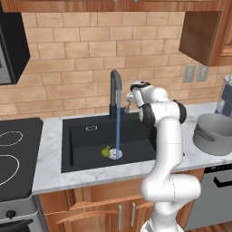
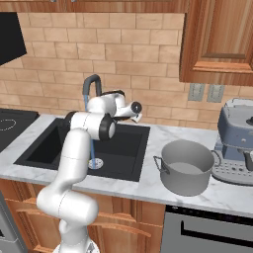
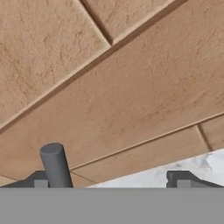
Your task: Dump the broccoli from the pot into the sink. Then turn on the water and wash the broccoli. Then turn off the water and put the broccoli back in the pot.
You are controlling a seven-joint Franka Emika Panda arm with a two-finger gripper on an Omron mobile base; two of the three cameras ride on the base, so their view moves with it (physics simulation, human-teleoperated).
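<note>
The small yellow-green broccoli (image 1: 106,152) lies on the floor of the black sink (image 1: 81,140), just left of the silver drain (image 1: 116,155). A thin blue stream of water (image 1: 118,129) runs from the dark gooseneck faucet (image 1: 115,88) onto the drain. The grey pot (image 1: 214,134) stands upright on the counter right of the sink, also seen as the pot (image 2: 185,167). My gripper (image 1: 128,102) hovers behind the sink by the faucet's base. In the hand view the gripper (image 3: 111,181) is open, and the faucet's grey lever (image 3: 55,166) stands just inside the left fingertip, untouched.
A black stovetop (image 1: 13,154) lies left of the sink. A coffee machine (image 2: 238,143) stands to the right of the pot. A wall cabinet (image 1: 206,31) hangs over the pot. The brick wall is close behind the hand.
</note>
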